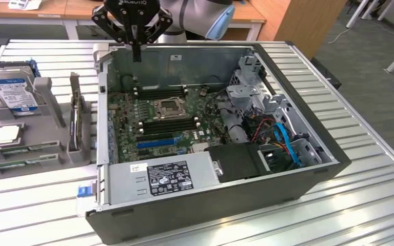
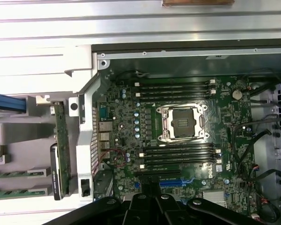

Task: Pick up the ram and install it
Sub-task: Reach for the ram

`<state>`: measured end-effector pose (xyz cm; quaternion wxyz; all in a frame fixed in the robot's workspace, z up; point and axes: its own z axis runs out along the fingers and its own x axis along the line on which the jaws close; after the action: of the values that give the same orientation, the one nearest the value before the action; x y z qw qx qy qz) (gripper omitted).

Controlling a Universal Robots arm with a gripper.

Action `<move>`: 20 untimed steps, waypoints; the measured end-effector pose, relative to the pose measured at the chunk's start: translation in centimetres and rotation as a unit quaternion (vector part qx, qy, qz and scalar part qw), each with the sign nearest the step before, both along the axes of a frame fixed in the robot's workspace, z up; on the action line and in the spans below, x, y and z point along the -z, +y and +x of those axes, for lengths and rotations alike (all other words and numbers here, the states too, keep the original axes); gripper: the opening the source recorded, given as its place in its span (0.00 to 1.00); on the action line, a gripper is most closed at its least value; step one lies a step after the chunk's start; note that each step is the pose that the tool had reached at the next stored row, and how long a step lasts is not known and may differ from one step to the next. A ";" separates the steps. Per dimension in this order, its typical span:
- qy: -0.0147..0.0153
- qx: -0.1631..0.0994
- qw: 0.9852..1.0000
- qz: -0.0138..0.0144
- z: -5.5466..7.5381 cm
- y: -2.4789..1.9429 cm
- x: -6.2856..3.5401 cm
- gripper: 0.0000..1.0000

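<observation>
The ram lies as two green sticks point(image 1: 19, 151) point(image 2: 19, 174) side by side in slots of a grey holder point(image 1: 43, 154) on the exterior view's left, outside the computer case. My gripper point(image 1: 137, 52) point(image 2: 151, 199) hangs high over the case's back wall, far from the sticks. Its fingers are shut together with nothing between them. Below it, the motherboard point(image 2: 131, 122) shows black memory slots point(image 1: 159, 92) point(image 2: 175, 87) on one side of the CPU socket point(image 1: 168, 108) point(image 2: 182, 123) and more slots point(image 2: 178, 156) on the other side.
The holder also carries a silver hard drive with a blue label point(image 1: 12, 91), a square CPU chip point(image 1: 6, 134) and an upright card point(image 1: 75, 120). Inside the open case point(image 1: 307, 128) are a power supply point(image 1: 166, 177), drive cage and blue cables point(image 1: 289, 143). All rests on a slatted metal table point(image 1: 361, 169).
</observation>
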<state>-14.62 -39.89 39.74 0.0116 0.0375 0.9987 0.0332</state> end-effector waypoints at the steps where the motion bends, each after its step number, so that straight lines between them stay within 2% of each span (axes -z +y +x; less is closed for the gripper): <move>1: 0.000 0.000 1.000 0.000 -0.1 0.00 0.00 0.10; 20: 0.000 0.000 1.000 0.000 -1.8 0.00 0.00 0.10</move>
<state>-16.46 -39.88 39.74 0.0116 0.0375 0.9987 0.0332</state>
